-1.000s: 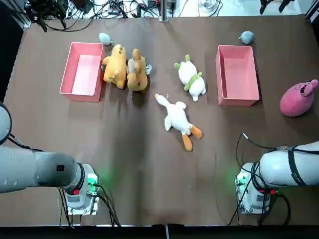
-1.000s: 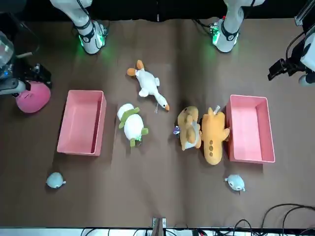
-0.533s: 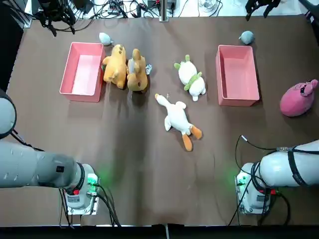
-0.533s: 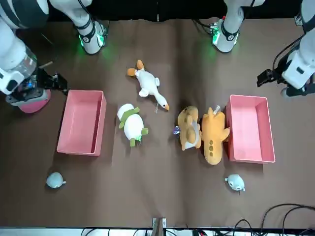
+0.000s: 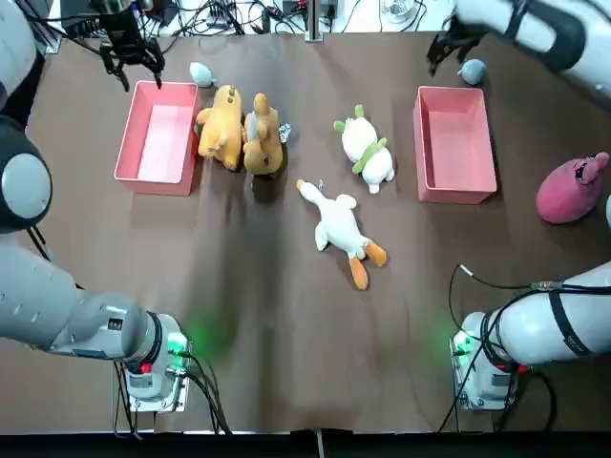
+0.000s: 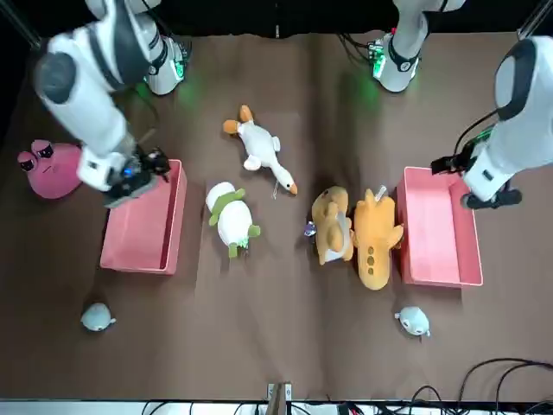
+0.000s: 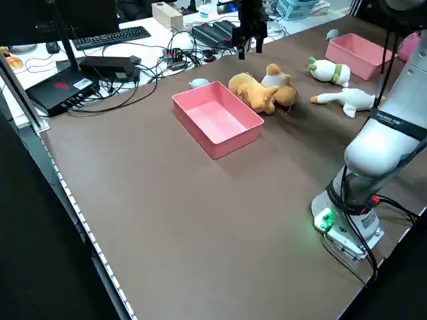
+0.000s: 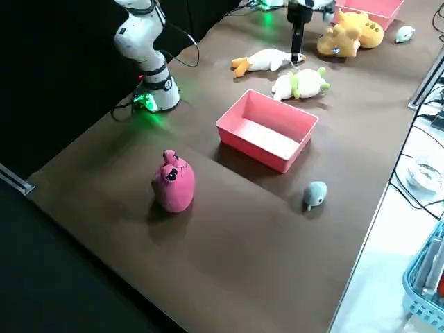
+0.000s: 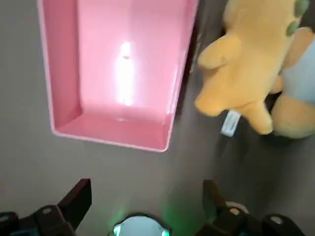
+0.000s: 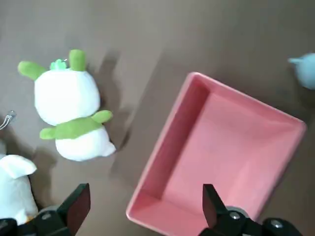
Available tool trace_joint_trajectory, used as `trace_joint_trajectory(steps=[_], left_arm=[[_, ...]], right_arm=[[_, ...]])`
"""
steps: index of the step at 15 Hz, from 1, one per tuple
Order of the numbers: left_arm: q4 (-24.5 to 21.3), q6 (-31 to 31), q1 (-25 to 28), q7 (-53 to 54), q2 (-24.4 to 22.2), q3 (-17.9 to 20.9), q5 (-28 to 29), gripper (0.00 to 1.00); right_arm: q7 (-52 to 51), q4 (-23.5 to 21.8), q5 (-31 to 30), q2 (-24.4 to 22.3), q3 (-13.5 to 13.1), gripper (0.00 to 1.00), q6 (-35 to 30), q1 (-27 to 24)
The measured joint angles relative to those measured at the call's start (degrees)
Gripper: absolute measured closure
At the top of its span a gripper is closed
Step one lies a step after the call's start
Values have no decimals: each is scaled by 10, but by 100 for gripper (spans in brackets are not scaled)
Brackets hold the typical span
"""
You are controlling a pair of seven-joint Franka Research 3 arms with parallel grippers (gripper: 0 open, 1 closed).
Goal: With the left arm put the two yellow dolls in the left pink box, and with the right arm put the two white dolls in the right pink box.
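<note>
"Left claw (image 9: 146,189) first: where is it?"

"Up in the air around the left box (image 5: 156,179), its two fingers spread, nothing between them. That box sits toward the desk's (image 5: 258,363) far left corner."

"And the right claw (image 10: 146,189)?"

"Spread as well, and holding nothing, up around the right box (image 5: 456,186), which is toward the far right corner."

"So how much is done?"

"None of it, I'd say. Both boxes are bare inside. All four dolls are out on the desk."

"Where are the yellow ones?"

"The bright one (image 5: 221,128) lies just beside the left box's right edge, with the tan one (image 5: 262,141) on its other side."

"The whites?"

"The green-trimmed one (image 5: 360,141) lies off the right box's left edge. The goose (image 5: 339,224) is farther in from that box, closer to the desk's near edge."

"Then it's two dolls to go for each arm?"

"Two each. I'd guess both are only lining up for a first pick. The pink plush (image 5: 571,188) by the right edge can stay put."
</note>
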Motion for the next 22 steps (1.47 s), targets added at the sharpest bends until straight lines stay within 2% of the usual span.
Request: trace_joint_trajectory(steps=[3,5,8,12,17,19,22], left_arm=[[49,9,-1,-26,52,-37,-26,0],[83,15,-4,-63,90,-56,-63,1],[114,53,-32,-115,135,-68,-77,1],[119,138,-82,-169,177,-69,-78,1],[121,231,-126,-206,224,-69,-78,2],[122,257,-143,-208,256,-69,-78,2],[122,263,-150,-208,283,-69,-78,2]], right_arm=[[0,-46,0,34,1,0,84,52],[0,-51,0,68,1,0,132,78],[0,-51,0,114,1,0,185,109],[0,-50,0,163,1,0,255,144],[0,-32,0,211,1,0,314,149],[0,-28,0,241,-2,0,346,149],[0,-27,0,271,-1,1,383,152]])
